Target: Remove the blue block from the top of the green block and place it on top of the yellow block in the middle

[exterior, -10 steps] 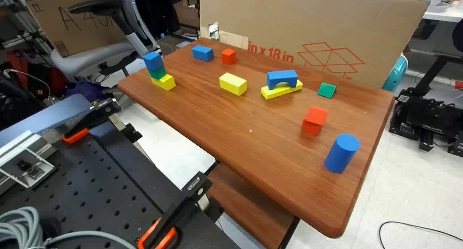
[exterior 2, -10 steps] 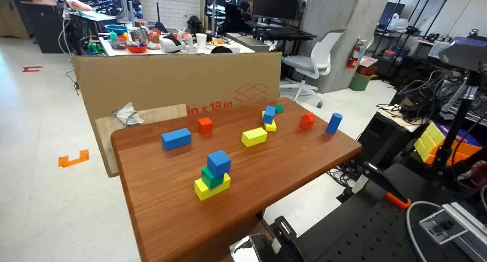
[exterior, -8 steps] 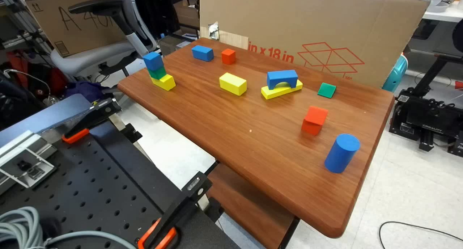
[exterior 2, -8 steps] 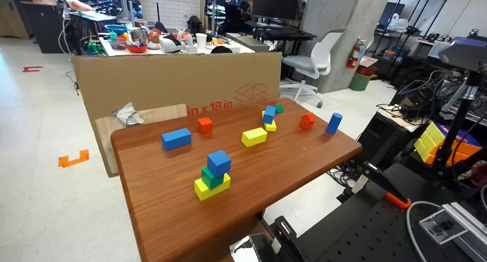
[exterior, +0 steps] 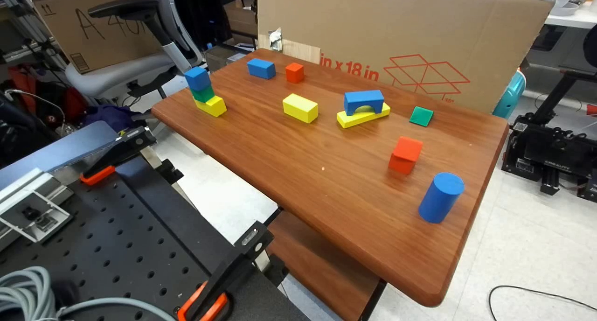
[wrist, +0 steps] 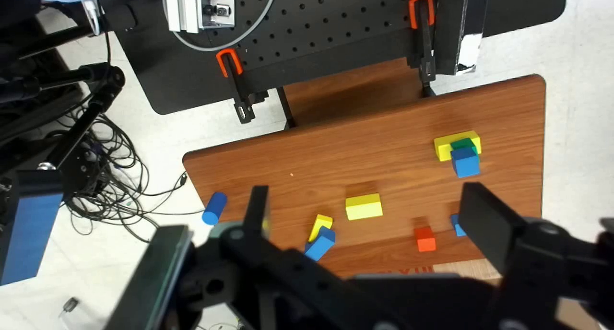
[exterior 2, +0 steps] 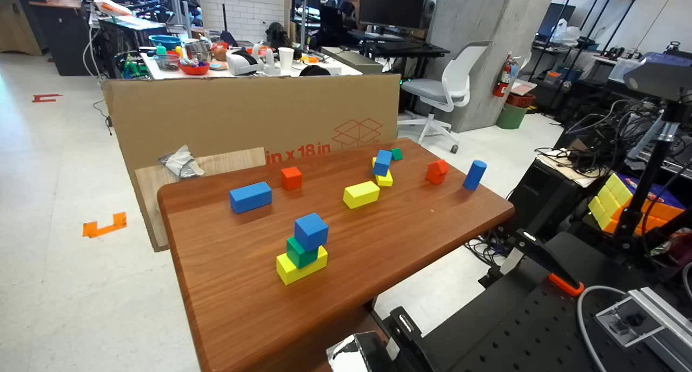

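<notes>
The blue block [exterior: 197,79] sits on top of the green block [exterior: 203,94], which rests on a lower yellow brick [exterior: 214,106] near one end of the table. This stack also shows in an exterior view, with the blue block [exterior 2: 311,232] over the green block [exterior 2: 300,254], and in the wrist view with the blue block [wrist: 466,166]. The yellow block [exterior: 300,109] lies alone mid-table with a bare top; it also shows in the wrist view [wrist: 364,208]. My gripper [wrist: 368,191] is open and empty, high above the table, seen only in the wrist view.
On the table [exterior: 298,167] stand a blue brick [exterior: 261,69], an orange cube [exterior: 295,73], a blue arch [exterior: 364,100] on a yellow bar [exterior: 350,121], a flat green piece [exterior: 421,116], orange pieces [exterior: 405,156] and a blue cylinder [exterior: 441,198]. A cardboard panel [exterior: 345,27] borders the far edge.
</notes>
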`<move>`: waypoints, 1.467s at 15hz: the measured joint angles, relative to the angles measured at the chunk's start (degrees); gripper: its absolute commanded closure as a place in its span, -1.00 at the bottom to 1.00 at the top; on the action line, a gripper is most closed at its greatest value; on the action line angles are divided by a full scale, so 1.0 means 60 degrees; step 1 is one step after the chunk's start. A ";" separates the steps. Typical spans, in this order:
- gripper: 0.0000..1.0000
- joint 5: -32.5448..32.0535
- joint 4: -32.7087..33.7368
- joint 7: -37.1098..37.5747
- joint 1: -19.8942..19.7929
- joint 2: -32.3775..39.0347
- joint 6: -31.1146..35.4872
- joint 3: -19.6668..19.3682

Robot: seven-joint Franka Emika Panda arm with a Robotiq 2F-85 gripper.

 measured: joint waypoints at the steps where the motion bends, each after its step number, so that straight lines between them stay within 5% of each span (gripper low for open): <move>1: -1.00 0.0000 0.0000 0.0000 0.0000 0.0000 0.0000 0.0000; 8: -1.00 0.0027 0.0274 -0.0027 0.0000 0.1109 0.0644 0.0000; 16: -1.00 0.0020 0.1877 -0.0176 0.0092 0.5496 0.2580 0.0384; 22: -1.00 -0.0429 0.3554 -0.0456 0.0670 0.8628 0.2653 0.0379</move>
